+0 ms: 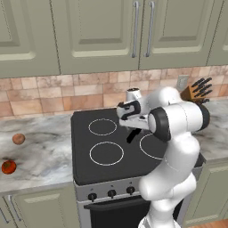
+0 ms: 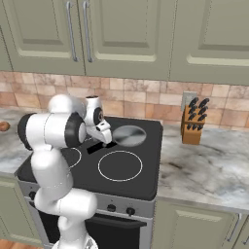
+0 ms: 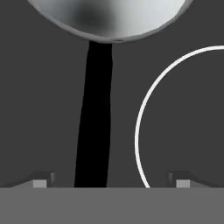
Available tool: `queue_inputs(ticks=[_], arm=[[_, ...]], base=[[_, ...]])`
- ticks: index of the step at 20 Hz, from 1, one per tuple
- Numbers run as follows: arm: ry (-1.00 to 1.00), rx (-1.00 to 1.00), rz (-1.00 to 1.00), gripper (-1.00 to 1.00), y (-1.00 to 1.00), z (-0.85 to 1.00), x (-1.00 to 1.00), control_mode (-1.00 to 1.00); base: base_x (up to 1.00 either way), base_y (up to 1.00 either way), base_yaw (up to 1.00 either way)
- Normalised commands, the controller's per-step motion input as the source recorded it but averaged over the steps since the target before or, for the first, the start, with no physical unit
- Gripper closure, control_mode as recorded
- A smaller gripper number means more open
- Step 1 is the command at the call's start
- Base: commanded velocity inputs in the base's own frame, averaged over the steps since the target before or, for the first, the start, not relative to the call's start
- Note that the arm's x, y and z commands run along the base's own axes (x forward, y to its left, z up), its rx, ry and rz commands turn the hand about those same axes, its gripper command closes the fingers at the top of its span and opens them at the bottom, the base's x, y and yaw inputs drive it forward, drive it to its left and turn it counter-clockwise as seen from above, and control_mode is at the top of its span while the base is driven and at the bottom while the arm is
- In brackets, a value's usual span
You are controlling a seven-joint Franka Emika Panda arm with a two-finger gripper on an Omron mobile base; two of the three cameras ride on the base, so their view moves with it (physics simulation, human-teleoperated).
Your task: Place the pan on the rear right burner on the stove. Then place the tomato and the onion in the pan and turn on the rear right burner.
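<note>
Sitting on the stove [image 2: 141,182] at the rear right burner, the pan [image 2: 128,135] looks rigid, slick metal, fairly light; its straight black handle [image 3: 94,118] is the grab spot, and the hand [image 3: 111,183] hovers above it, fingers wide apart, holding nothing. Pan is empty; tomato [image 1: 8,167] and onion [image 1: 18,139] lie on the table [image 1: 40,151] left of the stove, both small, round, prone to roll, tomato likely squashable.

Glossy white rounded arm [image 1: 178,147] with dark joints.

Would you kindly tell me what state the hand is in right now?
Hand: open, holding nothing; its fingertips stand wide on either side of the pan handle, clear of it.
</note>
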Motion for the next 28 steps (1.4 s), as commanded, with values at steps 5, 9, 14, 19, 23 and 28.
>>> queue_inputs(ticks=[5, 9, 14, 19, 23, 28], arm=[[-0.34, -0.01, 0.0, -1.0, 0.0, 0.43, -0.06, -1.0], [-0.28, -0.01, 0.0, -1.0, 0.0, 0.5, -0.05, -1.0], [-0.17, -0.01, 0.01, -1.0, 0.04, 0.43, -0.1, -1.0], [-0.02, -0.01, 0.09, -1.0, 0.14, 0.23, -0.08, -1.0], [0.0, -0.02, 0.15, -1.0, 0.22, 0.31, -0.08, -1.0], [0.0, -0.05, 0.16, -1.0, 0.31, 0.33, -0.11, -1.0]], base=[[0.0, 0.0, 0.0], [0.0, 0.0, 0.0], [0.0, 0.0, 0.0], [0.0, 0.0, 0.0], [0.0, 0.0, 0.0], [0.0, 0.0, 0.0]])
